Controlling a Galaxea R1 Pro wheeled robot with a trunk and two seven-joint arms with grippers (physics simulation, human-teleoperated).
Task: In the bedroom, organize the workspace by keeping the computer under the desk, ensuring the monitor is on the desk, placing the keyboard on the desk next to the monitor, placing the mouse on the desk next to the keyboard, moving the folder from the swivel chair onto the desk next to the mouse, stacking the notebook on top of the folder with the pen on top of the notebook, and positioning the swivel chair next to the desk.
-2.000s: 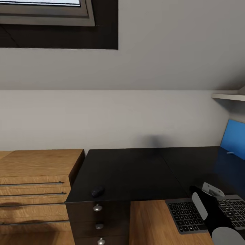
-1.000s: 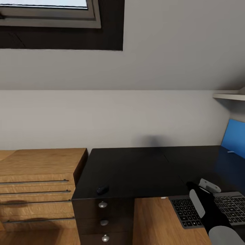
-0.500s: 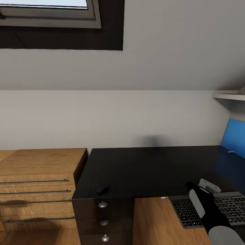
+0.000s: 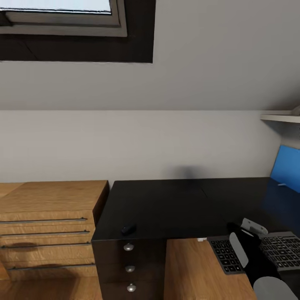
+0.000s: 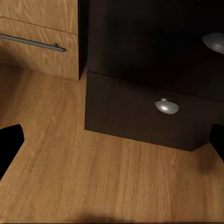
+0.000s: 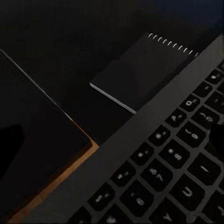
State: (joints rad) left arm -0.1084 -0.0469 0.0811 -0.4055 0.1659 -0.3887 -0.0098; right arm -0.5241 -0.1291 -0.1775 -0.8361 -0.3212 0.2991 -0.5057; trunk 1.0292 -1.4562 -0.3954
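My right gripper (image 4: pixel 246 239) is open above the dark grey keyboard (image 4: pixel 225 255), which lies at the front right edge of the black desk (image 4: pixel 166 204). The small dark mouse (image 4: pixel 128 228) lies near the desk's front left corner, above the drawer unit. In the right wrist view the keyboard (image 6: pixel 172 163) is close, and behind it the dark spiral notebook (image 6: pixel 140 74) lies flat on a dark surface. The monitor with its bright blue screen (image 4: pixel 287 168) is at the desk's far right, with a slim light pen (image 4: pixel 282 185) by it. My left gripper (image 5: pixel 113 144) hangs open above the floor. The computer and swivel chair are out of view.
A light wooden dresser (image 4: pixel 46 208) with bar handles stands against the desk's left side. The black drawer unit (image 5: pixel 140 112) with round silver knobs (image 4: pixel 128 246) sits under the desk's left end. A sloped grey wall and a skylight (image 4: pixel 62 12) rise behind, and a shelf (image 4: pixel 281 118) juts out at right.
The head camera has shifted, so the desk, mouse and dresser sit slightly further right in the picture. The keyboard stays on the desk under my right gripper, a little higher in the picture.
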